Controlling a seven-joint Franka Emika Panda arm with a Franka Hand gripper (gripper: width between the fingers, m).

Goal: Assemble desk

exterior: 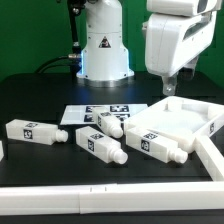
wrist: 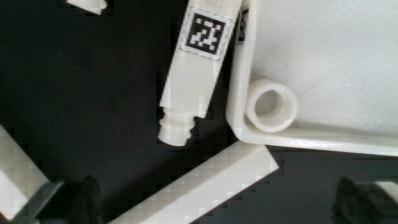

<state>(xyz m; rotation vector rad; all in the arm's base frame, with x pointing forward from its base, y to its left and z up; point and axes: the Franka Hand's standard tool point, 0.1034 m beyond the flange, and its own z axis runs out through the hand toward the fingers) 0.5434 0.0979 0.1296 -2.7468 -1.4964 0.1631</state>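
Observation:
The white desk panel (exterior: 188,118) lies flat on the black table at the exterior view's right, rim up. One round corner socket (wrist: 272,105) shows in the wrist view. Four tagged white legs lie loose: one at the left (exterior: 34,130), one in the middle (exterior: 101,148), one behind it (exterior: 113,122) and one against the panel's near edge (exterior: 160,146). That last leg (wrist: 196,70) lies alongside the panel rim in the wrist view. My gripper (exterior: 170,88) hangs above the panel, open and empty. Its dark fingertips (wrist: 64,200) stand wide apart around the gripper's middle (wrist: 217,206).
The marker board (exterior: 97,110) lies flat behind the legs. A white rail (exterior: 100,196) runs along the table's front edge and up the right side (exterior: 211,160); it crosses the wrist view diagonally (wrist: 187,190). The robot base (exterior: 103,50) stands at the back.

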